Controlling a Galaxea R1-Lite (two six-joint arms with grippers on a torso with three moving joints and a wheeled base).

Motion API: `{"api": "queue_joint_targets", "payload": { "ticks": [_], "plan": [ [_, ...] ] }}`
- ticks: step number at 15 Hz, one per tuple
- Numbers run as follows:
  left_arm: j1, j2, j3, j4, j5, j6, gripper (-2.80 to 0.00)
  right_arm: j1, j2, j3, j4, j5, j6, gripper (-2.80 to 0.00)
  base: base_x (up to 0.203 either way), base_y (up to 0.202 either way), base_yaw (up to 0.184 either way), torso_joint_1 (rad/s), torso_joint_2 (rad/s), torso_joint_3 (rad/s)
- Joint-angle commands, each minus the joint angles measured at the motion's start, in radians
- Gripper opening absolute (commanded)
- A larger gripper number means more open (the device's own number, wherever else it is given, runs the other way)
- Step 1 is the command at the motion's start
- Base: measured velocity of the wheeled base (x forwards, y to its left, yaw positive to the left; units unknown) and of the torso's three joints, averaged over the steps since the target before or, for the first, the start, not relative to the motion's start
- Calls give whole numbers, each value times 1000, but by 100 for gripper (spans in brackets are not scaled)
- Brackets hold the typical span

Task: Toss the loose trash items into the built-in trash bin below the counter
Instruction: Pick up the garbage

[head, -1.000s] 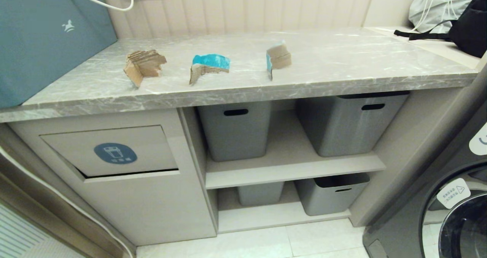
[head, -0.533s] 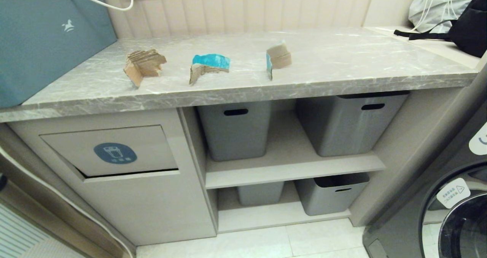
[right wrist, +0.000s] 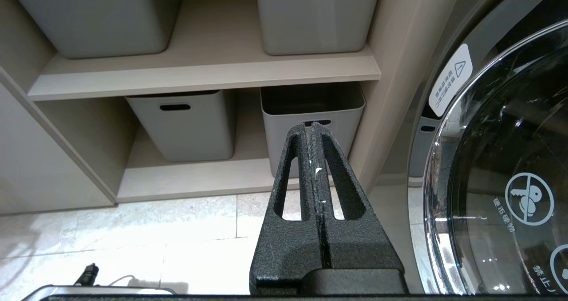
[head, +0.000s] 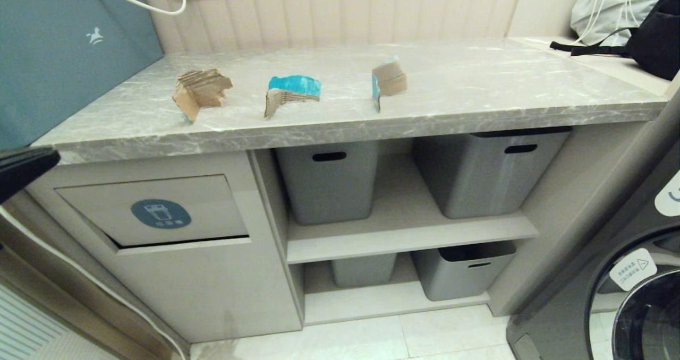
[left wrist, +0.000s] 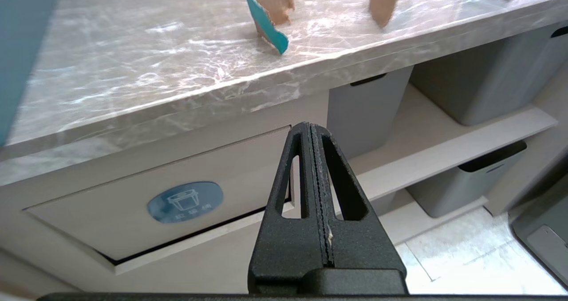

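Three cardboard scraps lie in a row on the grey marble counter [head: 478, 84]: a plain brown scrap [head: 201, 91] at the left, a turquoise-faced scrap [head: 292, 92] in the middle, and a second turquoise-edged scrap [head: 389, 81] to the right. Below the counter's left end is the built-in trash bin [head: 154, 211], its flap bearing a round blue sticker [left wrist: 185, 202]. My left gripper [head: 53, 157] comes in at the left edge, level with the counter's front edge, shut and empty [left wrist: 309, 125]. My right gripper [right wrist: 312, 124] hangs low in front of the shelves, shut and empty, out of the head view.
Grey plastic bins [head: 329, 182] [head: 486, 171] stand on the open shelves, with others on the lower shelf [head: 462, 270]. A teal box [head: 64, 52] leans at the counter's left end. A washing machine [head: 627, 275] stands at the right. A black bag [head: 653, 36] lies at the far right.
My left gripper has risen into the head view at the left edge, from out of sight to the counter's front edge. The scraps have not moved.
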Motion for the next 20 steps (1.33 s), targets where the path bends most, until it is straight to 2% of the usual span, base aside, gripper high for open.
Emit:
{"api": "queue_joint_targets", "payload": {
  "ticks": [1,4,6,9,12,13,17,20],
  "plan": [
    [-8,99,-39,-3,-2,-4,-280,-1,0,0,0,0,0,-280,0,0,0,0,0,0],
    [-58,181,-196,5,-2,-86,-280,-1,0,0,0,0,-1,-280,0,0,0,0,0,0],
    [-84,235,-273,7,0,-108,-280,-1,0,0,0,0,1,-280,0,0,0,0,0,0],
    [-81,250,-259,7,3,-66,-280,1,0,0,0,0,-1,-280,0,0,0,0,0,0],
    [-80,269,-262,7,21,-59,-280,0,0,0,0,0,-1,-280,0,0,0,0,0,0],
    [-78,278,-263,6,23,-59,0,1,0,0,0,0,-1,-280,0,0,0,0,0,0],
    [-74,306,-265,7,89,-57,0,-1,0,0,0,0,-1,-280,0,0,0,0,0,0],
    [-72,331,-281,5,96,-59,0,-1,0,0,0,0,-1,-280,0,0,0,0,0,0]
  ]
}}
